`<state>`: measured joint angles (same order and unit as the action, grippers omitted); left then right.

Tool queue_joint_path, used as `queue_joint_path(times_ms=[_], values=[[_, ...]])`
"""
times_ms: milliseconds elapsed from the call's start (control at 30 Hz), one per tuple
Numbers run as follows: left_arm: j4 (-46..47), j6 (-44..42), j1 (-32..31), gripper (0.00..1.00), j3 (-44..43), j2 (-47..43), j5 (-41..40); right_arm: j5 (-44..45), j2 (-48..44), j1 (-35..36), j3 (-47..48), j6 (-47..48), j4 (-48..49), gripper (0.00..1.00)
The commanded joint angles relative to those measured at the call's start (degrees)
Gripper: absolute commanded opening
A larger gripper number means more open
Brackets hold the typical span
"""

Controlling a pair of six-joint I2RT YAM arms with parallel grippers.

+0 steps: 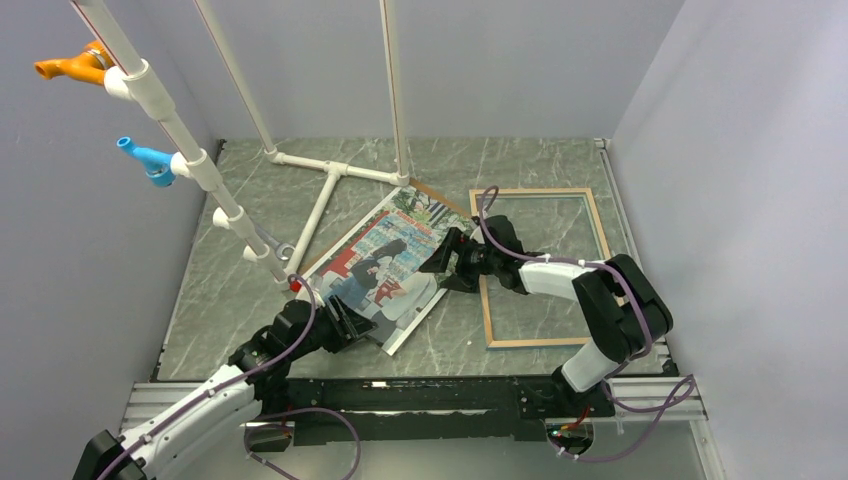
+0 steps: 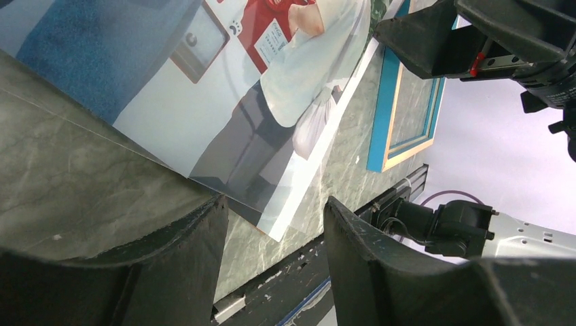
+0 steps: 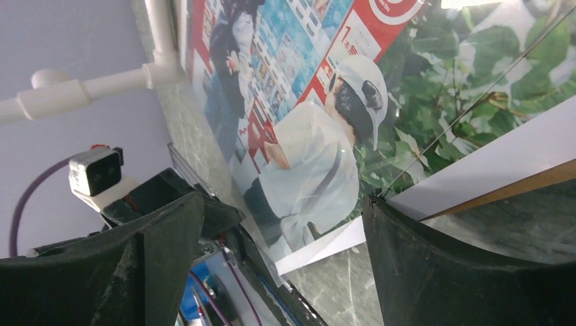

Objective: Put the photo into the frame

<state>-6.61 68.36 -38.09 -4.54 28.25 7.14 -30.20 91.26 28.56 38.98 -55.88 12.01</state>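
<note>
The photo (image 1: 385, 265) hides the brown board (image 1: 440, 198) except slivers at one o'clock and along the left edge; both wrist views crop the photo.

You find the photo (image 1: 385, 270) on the table (image 1: 250, 310), just left of the frame (image 1: 487, 310), with a board (image 1: 440, 196) under it. Your left gripper (image 1: 345, 322) is at its near corner. Your right gripper (image 1: 450, 262) is at its right edge, beside the frame.

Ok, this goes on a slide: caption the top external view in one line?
Left gripper and right gripper flank the face-up photo; the empty frame lies flat beside it.
</note>
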Motion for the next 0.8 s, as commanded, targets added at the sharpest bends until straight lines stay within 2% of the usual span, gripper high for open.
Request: queue_joint_path(times_ms=[0, 500, 767], values=[[3.0, 0.3, 0.0, 0.58, -1.0, -1.1, -0.5, 0.8, 0.7, 0.6, -1.8, -4.5, 9.1, 0.88], [8.0, 2.1, 0.0, 0.58, 1.1, -2.3, 0.6, -1.4, 3.4, 3.0, -9.0, -16.4, 27.1, 0.88], [7.4, 2.3, -0.1, 0.58, 1.3, -3.7, 0.2, -2.4, -0.2, 3.9, -12.4, -19.8, 31.3, 0.88]])
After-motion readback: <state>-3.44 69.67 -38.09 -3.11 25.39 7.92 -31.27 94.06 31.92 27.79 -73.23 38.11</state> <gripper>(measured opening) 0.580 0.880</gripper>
